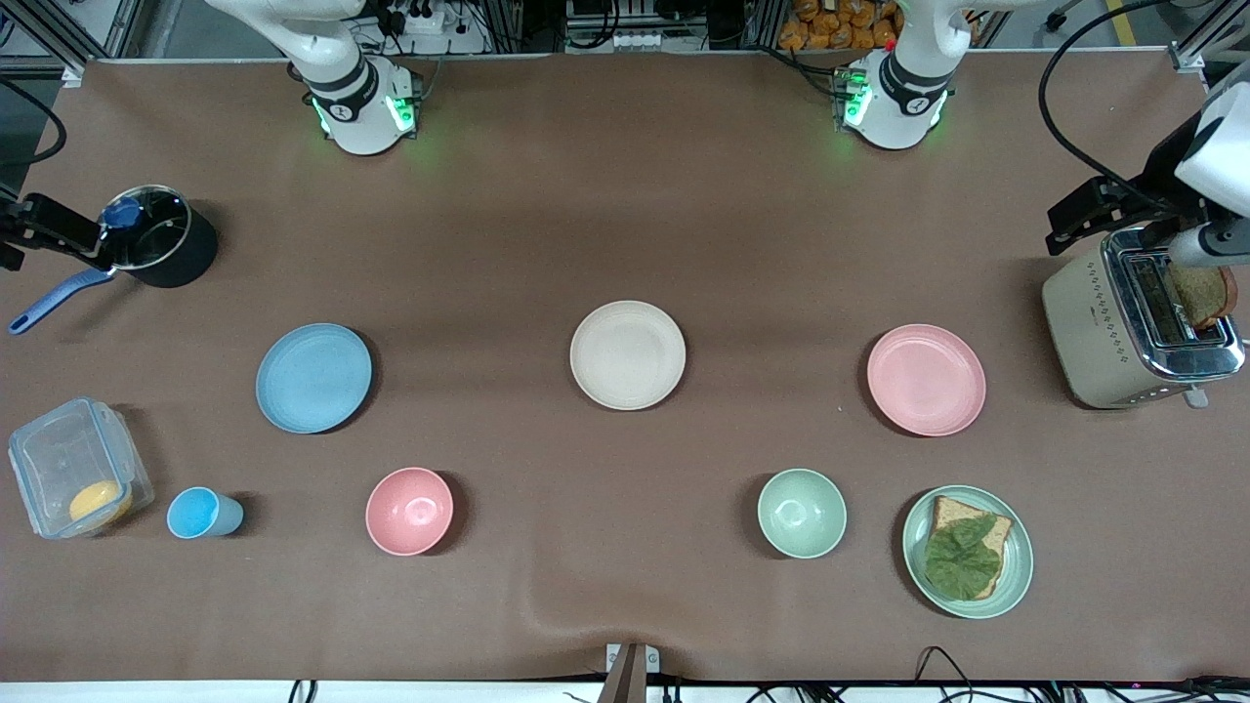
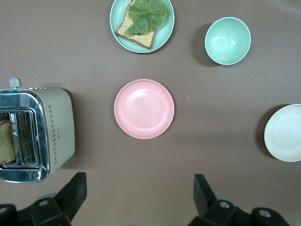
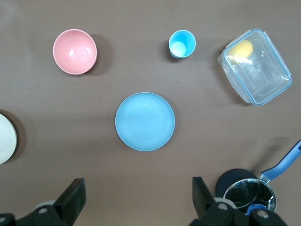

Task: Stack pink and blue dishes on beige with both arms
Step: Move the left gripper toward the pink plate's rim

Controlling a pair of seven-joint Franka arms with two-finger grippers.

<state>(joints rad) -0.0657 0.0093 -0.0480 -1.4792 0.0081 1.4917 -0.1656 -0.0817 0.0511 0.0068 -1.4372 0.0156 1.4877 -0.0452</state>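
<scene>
The pale pink plate (image 1: pixel 926 380) (image 2: pixel 144 108) lies flat toward the left arm's end of the table. The light blue plate (image 1: pixel 313 378) (image 3: pixel 145 121) lies toward the right arm's end. Between them, mid-table, is the beige plate (image 1: pixel 628 354) (image 2: pixel 285 133) (image 3: pixel 5 139), with nothing on it. My left gripper (image 2: pixel 139 190) hangs open high over bare cloth beside the pink plate, on the side toward its base. My right gripper (image 3: pixel 138 190) hangs open the same way beside the blue plate. Neither holds anything, and both hands show in the front view.
Nearer the front camera are a pink bowl (image 1: pixel 409 511), a green bowl (image 1: pixel 802 513), a green plate with bread and a leaf (image 1: pixel 967 552), a blue cup (image 1: pixel 200 513) and a clear container (image 1: pixel 78 469). A toaster (image 1: pixel 1138 327) and a black pot (image 1: pixel 156 249) stand at the table's ends.
</scene>
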